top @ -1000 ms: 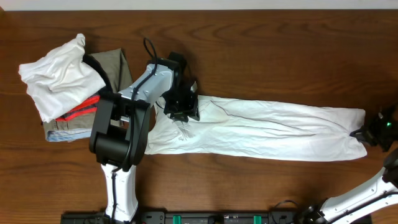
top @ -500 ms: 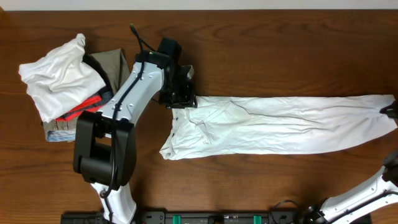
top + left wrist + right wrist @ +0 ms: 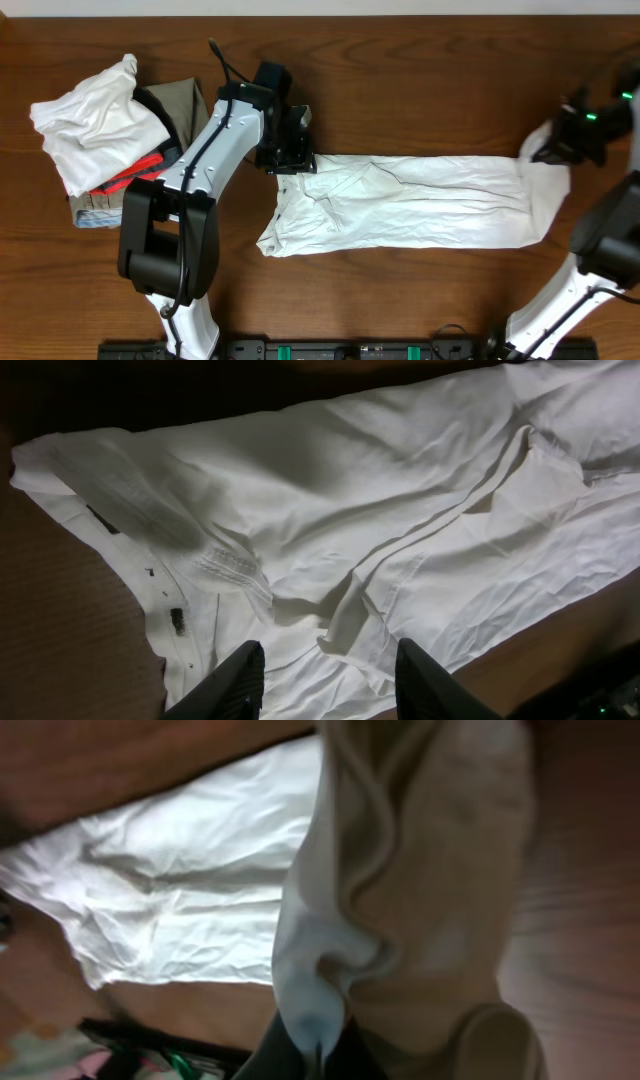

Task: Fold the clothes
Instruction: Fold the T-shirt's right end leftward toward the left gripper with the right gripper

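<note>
The white trousers (image 3: 400, 205) lie stretched along the tabletop (image 3: 420, 80) between the two end effectors. The right end effector (image 3: 556, 143) is clenched on the leg ends and holds them up, so the cloth hangs in folds beneath it. In its wrist view, bunched cloth hides the fingertips. The left end effector (image 3: 290, 158) sits over the waistband corner with its fingers (image 3: 240, 682) apart. Their tips are in full view, so I can tell that it does not grasp the cloth.

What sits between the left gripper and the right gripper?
Only the white trousers, laid lengthwise on the table from left gripper to right gripper; the overhead view shows it.
</note>
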Robot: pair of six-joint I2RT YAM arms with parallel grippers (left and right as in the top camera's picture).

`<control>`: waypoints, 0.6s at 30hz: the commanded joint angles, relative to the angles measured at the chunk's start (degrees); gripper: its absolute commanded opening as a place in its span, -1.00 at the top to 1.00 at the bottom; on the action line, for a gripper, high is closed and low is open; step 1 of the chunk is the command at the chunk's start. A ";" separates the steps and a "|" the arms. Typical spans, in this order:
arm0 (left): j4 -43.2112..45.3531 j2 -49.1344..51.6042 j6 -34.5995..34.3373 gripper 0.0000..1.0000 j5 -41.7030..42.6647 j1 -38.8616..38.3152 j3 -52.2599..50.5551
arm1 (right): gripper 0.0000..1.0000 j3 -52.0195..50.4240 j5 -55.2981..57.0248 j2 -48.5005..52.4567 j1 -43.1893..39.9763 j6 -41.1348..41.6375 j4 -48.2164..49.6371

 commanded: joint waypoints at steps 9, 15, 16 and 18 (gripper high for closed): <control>-0.15 0.02 0.07 0.14 -0.50 0.26 0.74 | 0.97 0.50 4.92 -0.42 19.45 7.34 -1.95; -0.15 0.02 0.07 0.14 -0.48 0.26 0.74 | 0.98 -1.20 5.33 -0.42 26.43 7.74 -2.64; -0.15 0.02 0.07 0.13 -0.50 0.26 0.74 | 0.97 -1.81 5.33 -0.42 27.43 7.74 -2.60; -0.15 0.02 0.07 0.13 -0.48 0.26 0.74 | 0.87 -2.75 5.33 -0.42 28.83 7.72 -2.60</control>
